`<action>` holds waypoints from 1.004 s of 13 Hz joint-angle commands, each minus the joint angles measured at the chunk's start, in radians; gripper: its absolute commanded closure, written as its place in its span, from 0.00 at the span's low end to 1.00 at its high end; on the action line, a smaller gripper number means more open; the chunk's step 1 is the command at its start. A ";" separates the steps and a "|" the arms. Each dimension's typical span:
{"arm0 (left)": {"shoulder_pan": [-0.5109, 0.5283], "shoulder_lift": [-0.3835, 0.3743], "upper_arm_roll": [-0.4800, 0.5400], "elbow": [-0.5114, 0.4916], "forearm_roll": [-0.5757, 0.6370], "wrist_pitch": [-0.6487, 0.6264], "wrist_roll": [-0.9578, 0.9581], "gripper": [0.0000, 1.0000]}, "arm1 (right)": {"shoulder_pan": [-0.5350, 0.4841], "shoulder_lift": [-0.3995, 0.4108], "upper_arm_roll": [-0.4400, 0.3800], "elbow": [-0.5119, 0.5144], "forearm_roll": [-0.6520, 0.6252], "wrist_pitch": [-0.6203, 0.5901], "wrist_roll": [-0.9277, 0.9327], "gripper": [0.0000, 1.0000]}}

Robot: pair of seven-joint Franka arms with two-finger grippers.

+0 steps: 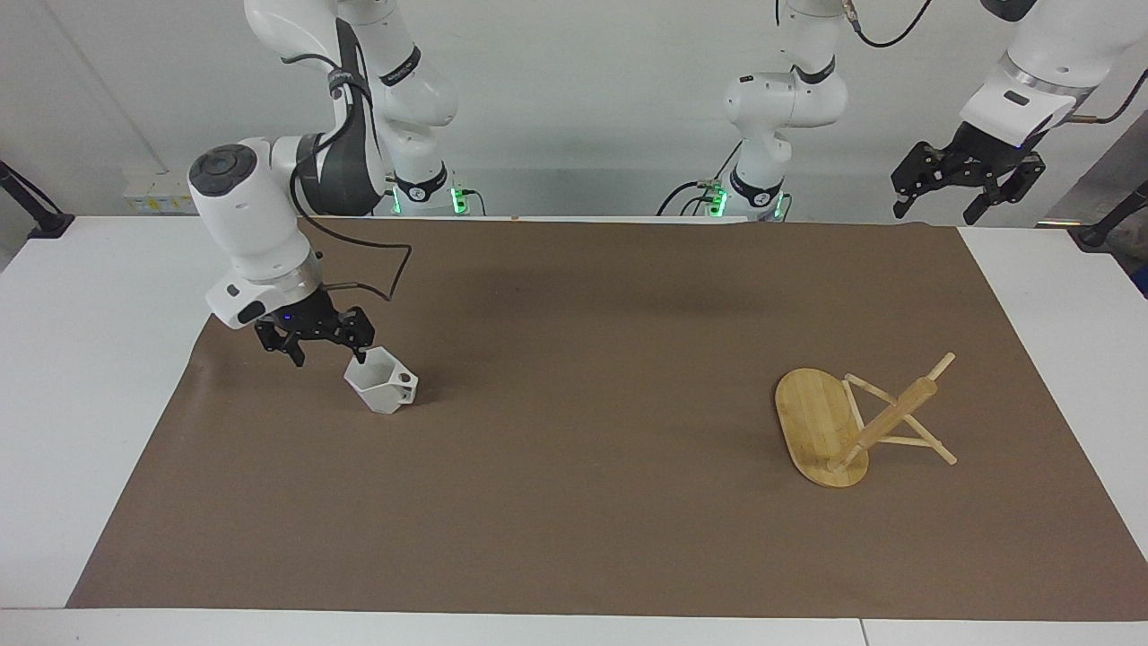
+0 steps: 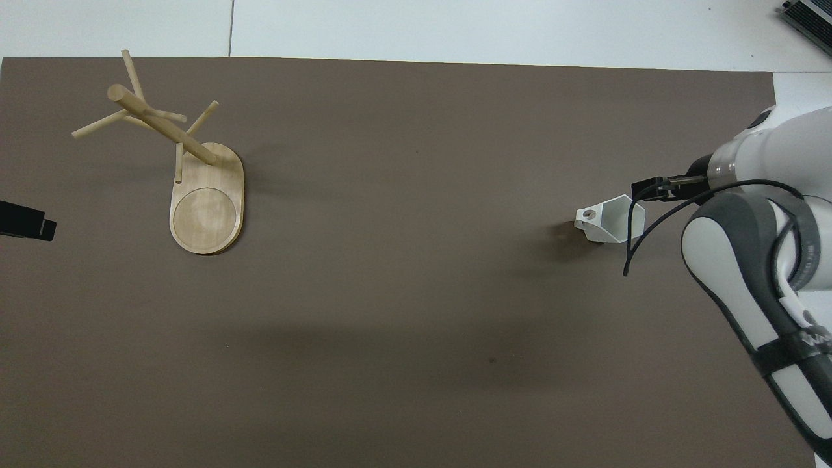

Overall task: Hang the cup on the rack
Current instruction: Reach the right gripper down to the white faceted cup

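Observation:
The white faceted cup (image 1: pixel 381 383) sits on the brown mat toward the right arm's end, with its handle tab pointing toward the table's middle. It also shows in the overhead view (image 2: pixel 611 222). My right gripper (image 1: pixel 327 356) is open and still higher than the cup, on the side away from its handle tab. Its fingers are still above the cup's rim. The bamboo rack (image 1: pixel 852 422) stands on its oval base toward the left arm's end, and also shows in the overhead view (image 2: pixel 195 188). My left gripper (image 1: pixel 937 206) is open, and its arm waits high above the table's corner.
The brown mat (image 1: pixel 583 502) covers most of the white table (image 1: pixel 81 377). The right arm's wrist and cable (image 2: pixel 747 214) hang over the mat's edge beside the cup.

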 commanded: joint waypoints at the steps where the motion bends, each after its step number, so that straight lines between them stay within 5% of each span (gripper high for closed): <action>1: 0.001 -0.033 0.003 -0.041 0.004 0.018 0.007 0.00 | -0.003 0.010 -0.001 -0.082 0.023 0.118 -0.038 0.00; 7: 0.001 -0.033 0.003 -0.041 0.004 0.018 0.007 0.00 | -0.004 0.024 -0.001 -0.138 0.023 0.180 0.009 0.02; 9: 0.001 -0.033 0.003 -0.041 0.004 0.018 0.007 0.00 | -0.004 0.024 -0.001 -0.138 0.023 0.175 0.054 0.22; 13: 0.001 -0.031 0.003 -0.041 0.004 0.018 0.007 0.00 | -0.003 0.024 0.002 -0.136 0.024 0.163 0.054 0.91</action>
